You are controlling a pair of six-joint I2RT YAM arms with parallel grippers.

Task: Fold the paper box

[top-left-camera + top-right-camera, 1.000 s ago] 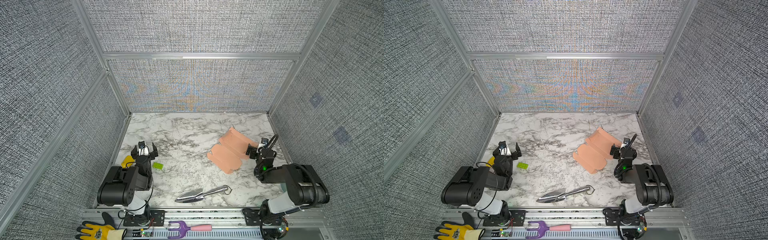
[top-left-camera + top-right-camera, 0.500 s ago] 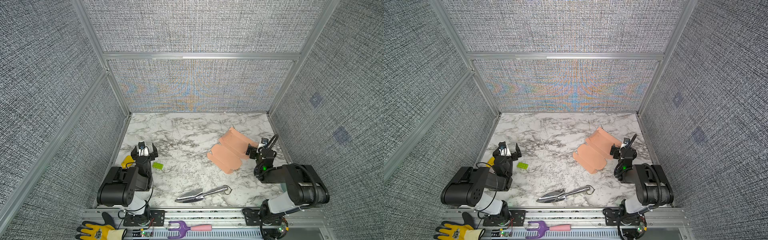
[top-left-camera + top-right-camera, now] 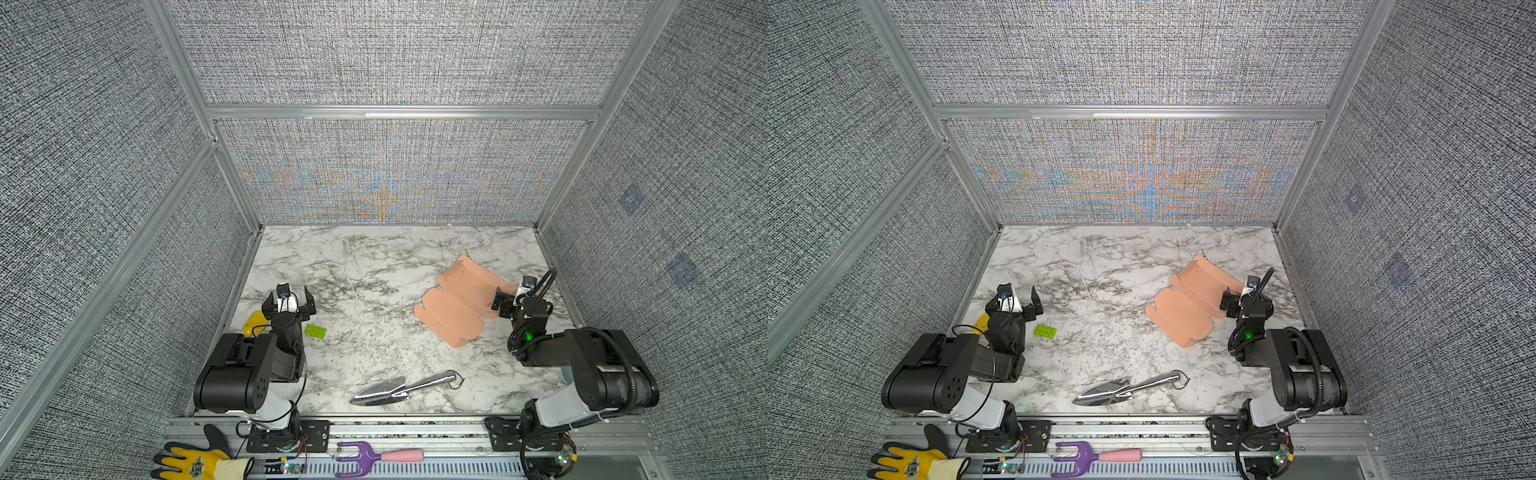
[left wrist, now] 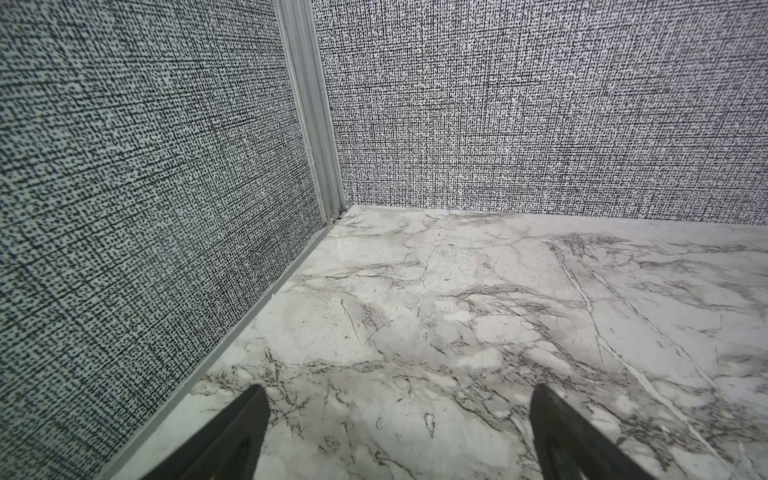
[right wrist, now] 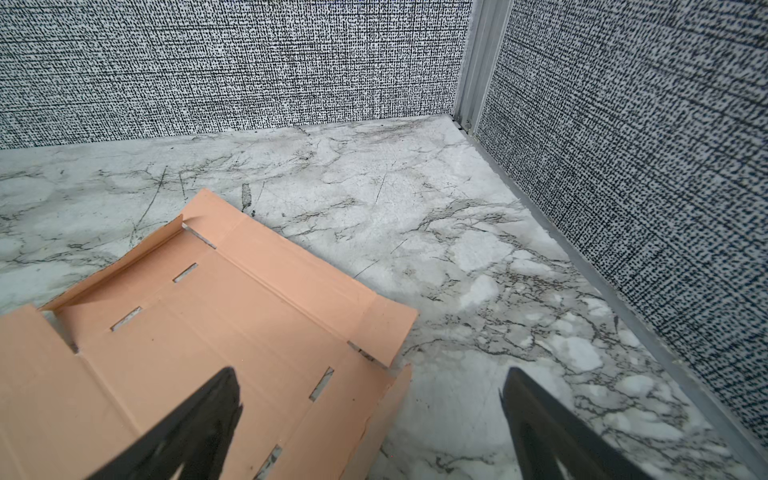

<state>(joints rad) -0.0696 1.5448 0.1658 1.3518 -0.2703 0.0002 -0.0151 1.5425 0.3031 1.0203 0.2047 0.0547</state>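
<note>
Nothing has moved; folding has not begun.
The box (image 3: 453,307) lies mostly flat on the table's (image 3: 374,266) right side, far flap raised. The right gripper (image 5: 368,376), spread wide, hovers at its edge, seemingly without touching; the left gripper (image 3: 289,297), also spread, idles well apart.

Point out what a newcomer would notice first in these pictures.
The salmon-pink paper box stands out most: a creased, slitted sheet lying mostly unfolded on the right of the marble table, with the open right gripper at its edge. Next come the shiny metal trowel near the front edge and the small green toy brick beside the open left gripper.
</note>
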